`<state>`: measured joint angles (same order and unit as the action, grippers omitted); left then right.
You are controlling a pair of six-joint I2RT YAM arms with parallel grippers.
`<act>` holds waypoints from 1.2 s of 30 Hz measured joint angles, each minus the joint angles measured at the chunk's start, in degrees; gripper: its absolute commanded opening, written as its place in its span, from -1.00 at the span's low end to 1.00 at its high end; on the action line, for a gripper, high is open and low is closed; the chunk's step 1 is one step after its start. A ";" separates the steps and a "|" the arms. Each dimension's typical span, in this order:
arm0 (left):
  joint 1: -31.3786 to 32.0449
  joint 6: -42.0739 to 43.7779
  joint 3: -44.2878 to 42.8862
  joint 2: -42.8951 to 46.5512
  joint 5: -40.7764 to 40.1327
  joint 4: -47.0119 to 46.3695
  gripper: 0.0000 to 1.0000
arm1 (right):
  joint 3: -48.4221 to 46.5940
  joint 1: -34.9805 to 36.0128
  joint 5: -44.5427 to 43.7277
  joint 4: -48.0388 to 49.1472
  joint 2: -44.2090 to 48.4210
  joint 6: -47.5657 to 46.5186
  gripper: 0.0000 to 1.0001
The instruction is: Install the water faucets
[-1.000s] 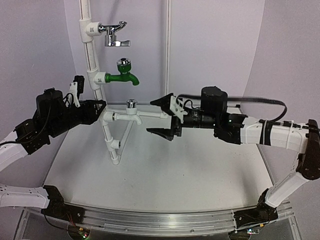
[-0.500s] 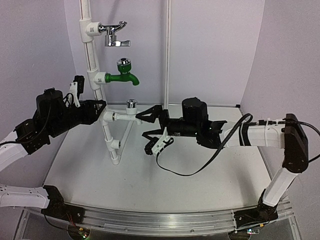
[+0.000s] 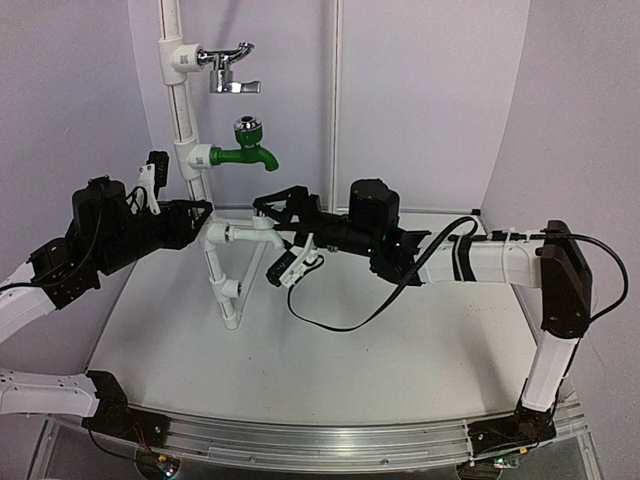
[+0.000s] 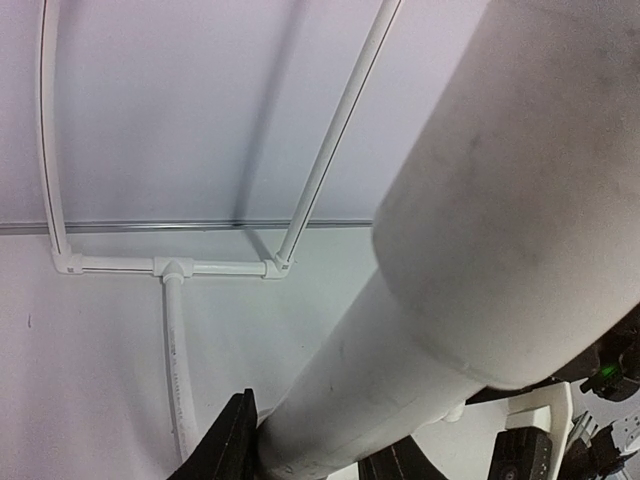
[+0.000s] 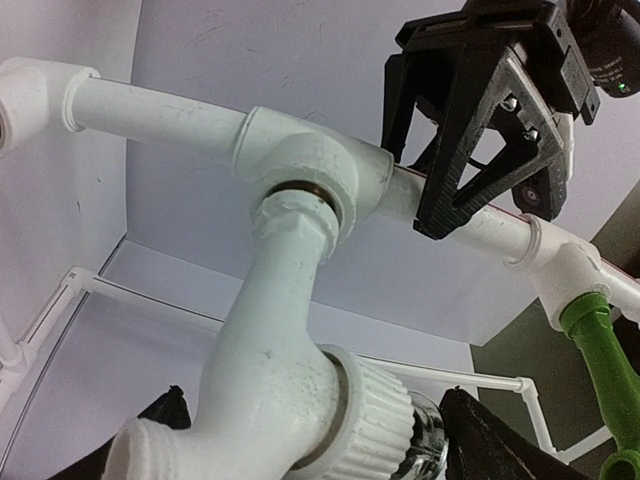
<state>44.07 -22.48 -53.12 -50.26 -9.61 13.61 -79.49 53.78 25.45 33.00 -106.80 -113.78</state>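
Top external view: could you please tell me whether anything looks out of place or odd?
A black cable from the right arm sags in a loose loop toward the table, where it might snag. Nothing else stands out.

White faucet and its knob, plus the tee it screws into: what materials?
Faucet: white plastic, matte, scuffed, moulded ribs. Knob: chrome-looking, mirror glints; metal or plated, can't tell. Tee and pipe: white plastic, dull sheen, likely PVC.
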 measured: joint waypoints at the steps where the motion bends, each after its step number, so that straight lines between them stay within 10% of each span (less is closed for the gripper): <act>1: 0.00 -0.01 0.00 0.01 0.00 0.01 -1.00 | -0.06 0.00 -0.02 0.33 -0.16 0.01 0.51; 16: 0.45 1.15 -0.07 0.07 2.54 0.38 -1.00 | 2.79 -0.19 -1.39 -0.77 2.43 15.15 -0.22; 36: 0.53 -0.08 -0.52 -0.46 2.63 1.19 -1.00 | 2.31 -2.55 20.41 -0.83 -5.65 93.29 -0.64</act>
<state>44.60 -22.56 -53.65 -50.72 -6.98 14.80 -77.19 51.23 45.86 32.16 -112.45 -20.49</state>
